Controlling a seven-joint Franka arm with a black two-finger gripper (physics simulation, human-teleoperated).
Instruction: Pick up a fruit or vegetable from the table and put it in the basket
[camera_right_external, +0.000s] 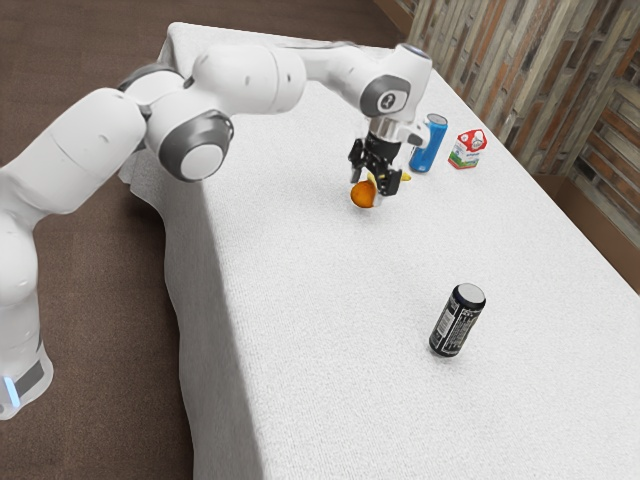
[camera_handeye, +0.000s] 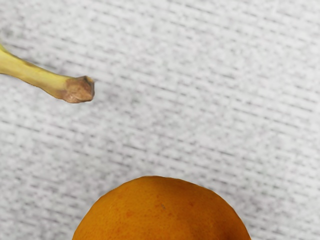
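- White-clothed tabletop (camera_right_external: 320, 320), brick wall beyond.
- Orange (camera_right_external: 361, 196), one: at gripper (camera_right_external: 367, 188), toward tabletop's far end; opening and hold, cannot tell.
- Risks: off-centre grip, round skin slipping; low sideways travel, banana (camera_handeye: 37, 76) knocked.

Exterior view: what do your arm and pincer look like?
My arm is smooth white with rounded segments, dark grey bands at joints, a small round emblem near the wrist and a blue light strip on the base. My pincer is black and angular.
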